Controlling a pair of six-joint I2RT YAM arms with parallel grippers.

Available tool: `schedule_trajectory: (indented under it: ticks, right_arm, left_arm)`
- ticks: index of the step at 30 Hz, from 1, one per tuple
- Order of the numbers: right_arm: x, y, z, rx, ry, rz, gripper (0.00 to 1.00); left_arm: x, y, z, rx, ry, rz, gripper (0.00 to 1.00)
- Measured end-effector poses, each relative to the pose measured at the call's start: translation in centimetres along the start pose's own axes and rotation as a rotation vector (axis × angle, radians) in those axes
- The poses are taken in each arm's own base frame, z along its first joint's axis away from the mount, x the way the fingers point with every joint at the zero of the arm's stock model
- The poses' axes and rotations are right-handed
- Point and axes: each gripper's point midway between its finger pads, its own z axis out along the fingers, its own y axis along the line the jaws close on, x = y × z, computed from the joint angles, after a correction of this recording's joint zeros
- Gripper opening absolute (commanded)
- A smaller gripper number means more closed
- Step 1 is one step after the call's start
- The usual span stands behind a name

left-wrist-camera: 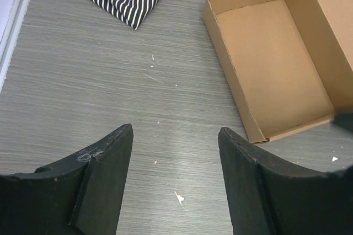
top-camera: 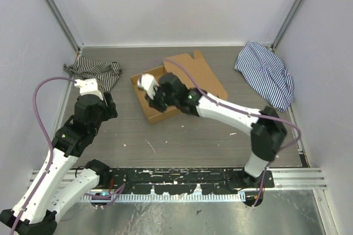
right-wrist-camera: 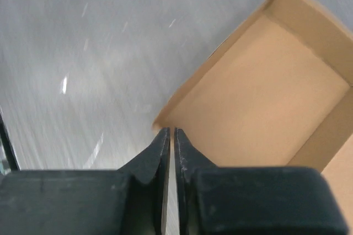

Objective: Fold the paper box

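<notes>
The paper box (top-camera: pixel 165 115) sat near the middle of the grey wood-grain table (left-wrist-camera: pixel 83 80), already standing as a shallow open tray with its four walls up. Its lid flap (top-camera: pixel 201 75) lay spread out on the far right side, not closed over the tray.

The right arm reached across from its base to the box, and the right gripper (right-wrist-camera: pixel 170 131) hung just above the tray's near corner. Its fingers were drawn together with only a thin slit between them, and I could see nothing caught in that slit. The right wrist view was blurred, so I could not tell whether the tips touched the cardboard.

The left gripper (left-wrist-camera: pixel 175 130) hovered over bare table to the left of the box and apart from it. Its fingers were spread wide and held nothing.

A dark striped cloth (top-camera: pixel 96 72) lay crumpled in the far left corner, near the left arm. A lighter blue striped cloth (top-camera: pixel 265 75) lay by the right wall, well apart from the box.
</notes>
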Motion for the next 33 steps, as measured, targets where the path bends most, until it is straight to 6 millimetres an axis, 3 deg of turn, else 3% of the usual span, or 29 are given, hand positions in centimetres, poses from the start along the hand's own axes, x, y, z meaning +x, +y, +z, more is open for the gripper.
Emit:
schedule_trajectory:
  ticks: [3,5,6,10,12,13,14,17,18,20,21,22,24,26,30,33]
  right_arm:
    - [-4.7,-4.8,2.0,0.149,-0.041,0.318,0.07]
    - [-5.8,-7.2,1.8,0.235,-0.078,0.478,0.07]
    - [-5.5,-8.0,1.4,0.277,-0.086,0.569,0.02]
    - [-2.6,-9.5,0.0,0.427,-0.085,0.85,0.01]
    - [-1.1,-9.7,-0.2,0.52,-0.065,0.952,0.07]
    - [-0.5,-9.8,-0.5,0.571,-0.061,1.0,0.16]
    - [0.3,-9.8,-0.8,0.627,-0.057,1.051,0.19]
    - [2.3,-9.3,-2.5,0.707,-0.033,1.164,0.13]
    - [2.7,-9.4,-3.0,0.701,-0.032,1.202,0.24]
    - [3.6,-10.5,-4.4,0.712,-0.059,1.279,0.78]
    - [4.3,-11.0,-5.1,0.735,-0.064,1.319,0.97]
    - [5.3,-11.7,-6.0,0.787,-0.062,1.357,1.0]
    - [5.7,-11.9,-6.6,0.832,-0.052,1.396,1.0]
    - [4.8,-11.0,-6.2,0.856,-0.017,1.429,1.0]
    - [0.8,-9.1,-3.0,0.84,-0.008,1.455,0.91]
    - [0.4,-7.1,-0.5,0.846,0.026,1.512,0.8]
  left_arm:
    - [0.0,0.0,0.0,0.001,-0.002,-0.001,0.7]
    - [0.0,0.0,0.0,0.002,-0.002,-0.001,0.7]
    - [0.0,0.0,0.0,0.002,-0.002,-0.001,0.7]
    - [-0.1,0.0,-0.1,0.006,-0.004,-0.003,0.7]
    - [-0.2,0.0,-0.2,0.008,-0.01,-0.006,0.7]
    - [-0.3,-0.1,-0.2,0.01,-0.014,-0.008,0.7]
    - [-0.3,-0.1,-0.2,0.011,-0.016,-0.01,0.7]
    - [-0.4,-0.1,-0.3,0.011,-0.018,-0.01,0.7]
    - [-0.4,-0.1,-0.3,0.011,-0.018,-0.01,0.7]
    - [-0.4,-0.1,-0.3,0.012,-0.018,-0.011,0.7]
    - [-0.4,-0.1,-0.2,0.012,-0.019,-0.011,0.7]
    - [-0.4,-0.1,-0.2,0.012,-0.019,-0.011,0.7]
    - [-0.5,-0.1,-0.2,0.013,-0.021,-0.012,0.7]
    - [-0.5,-0.1,-0.3,0.014,-0.024,-0.013,0.7]
    - [-0.5,-0.2,-0.3,0.015,-0.023,-0.013,0.7]
    - [-0.5,-0.2,-0.3,0.015,-0.023,-0.013,0.7]
